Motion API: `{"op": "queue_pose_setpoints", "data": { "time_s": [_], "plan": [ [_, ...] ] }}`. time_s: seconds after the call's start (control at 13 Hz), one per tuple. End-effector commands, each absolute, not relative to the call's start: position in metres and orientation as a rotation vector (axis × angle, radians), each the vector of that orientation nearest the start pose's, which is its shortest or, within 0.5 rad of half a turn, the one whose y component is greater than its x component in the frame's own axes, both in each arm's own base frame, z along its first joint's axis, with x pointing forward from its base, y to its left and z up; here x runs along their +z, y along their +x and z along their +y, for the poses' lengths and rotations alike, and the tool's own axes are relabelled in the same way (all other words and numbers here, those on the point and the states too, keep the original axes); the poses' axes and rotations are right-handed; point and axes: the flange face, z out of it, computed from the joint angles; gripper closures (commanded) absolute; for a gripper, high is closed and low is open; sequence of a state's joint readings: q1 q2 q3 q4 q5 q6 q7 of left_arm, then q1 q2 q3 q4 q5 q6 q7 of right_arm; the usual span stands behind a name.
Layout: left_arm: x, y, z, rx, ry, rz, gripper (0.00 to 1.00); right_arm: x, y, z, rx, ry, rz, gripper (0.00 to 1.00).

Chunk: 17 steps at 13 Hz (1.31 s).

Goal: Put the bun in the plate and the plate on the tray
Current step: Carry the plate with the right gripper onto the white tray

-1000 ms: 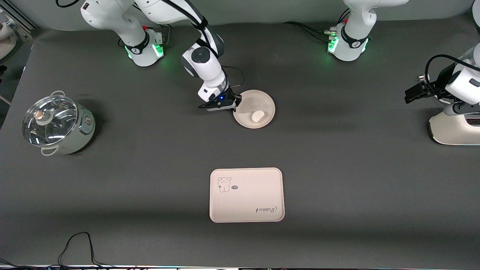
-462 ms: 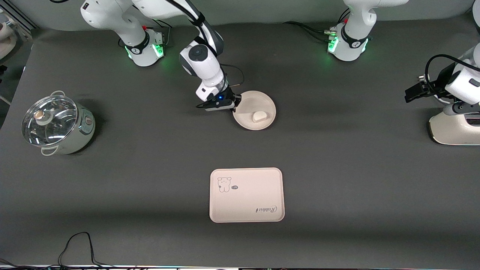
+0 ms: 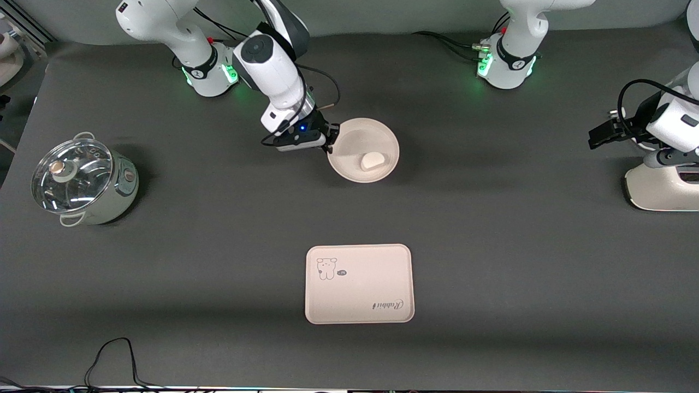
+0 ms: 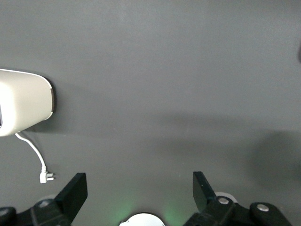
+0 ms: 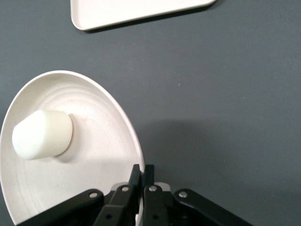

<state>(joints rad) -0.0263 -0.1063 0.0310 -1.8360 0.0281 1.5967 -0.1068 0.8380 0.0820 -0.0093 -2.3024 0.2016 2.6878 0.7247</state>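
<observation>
1 plate (image 3: 349, 165) in the air with the bun (image 3: 372, 161) in it, pinched at its rim by the right gripper (image 3: 327, 146).

The right gripper's fingers (image 5: 136, 181) are closed tight on the plate's rim at the edge toward the right arm's end of the table, and the plate looks lifted and tilted above the table (image 3: 491, 245), though how high is hard to judge. The bun lies on the plate's inner floor, away from the pinched edge. The tray (image 3: 359, 284) sits flat and empty nearer the front camera than the plate, well apart from it. The left gripper (image 4: 138, 188) waits at the left arm's end of the table, fingers spread wide and holding nothing, beside a white appliance (image 3: 661, 188). A lidded pot (image 3: 82, 183) stands at the right arm's end.
</observation>
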Motion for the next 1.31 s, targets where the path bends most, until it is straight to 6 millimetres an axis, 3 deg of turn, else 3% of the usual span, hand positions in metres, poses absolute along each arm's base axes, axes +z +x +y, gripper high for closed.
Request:
{"op": "queue_pose_setpoints", "data": {
  "time_s": [0.0, 0.15, 0.46, 0.77, 0.92, 1.23],
  "plan": [
    [0.561, 0.512, 0.004, 0.222, -3.085, -0.153, 0.0, 0.344, 0.405, 0.398, -0.198, -2.815, 0.12, 1.0],
    [0.562, 0.512, 0.005, 0.217, -3.081, -0.152, 0.0, 0.343, 0.451, 0.391, -0.228, -2.812, 0.148, 1.0],
    [0.562, 0.512, 0.005, 0.214, -3.082, -0.15, 0.0, 0.347, 0.55, 0.395, -0.211, -2.816, 0.211, 1.0],
    [0.564, 0.513, 0.005, 0.21, -3.082, -0.153, 0.0, 0.344, 0.638, 0.393, -0.229, -2.697, 0.369, 1.0],
    [0.564, 0.512, 0.005, 0.212, -3.082, -0.153, 0.0, 0.324, 0.657, 0.392, -0.219, -2.7, 0.389, 1.0],
    [0.563, 0.514, 0.004, 0.207, -3.082, -0.153, 0.0, 0.268, 0.664, 0.398, -0.23, -2.715, 0.4, 1.0]
  ]
}}
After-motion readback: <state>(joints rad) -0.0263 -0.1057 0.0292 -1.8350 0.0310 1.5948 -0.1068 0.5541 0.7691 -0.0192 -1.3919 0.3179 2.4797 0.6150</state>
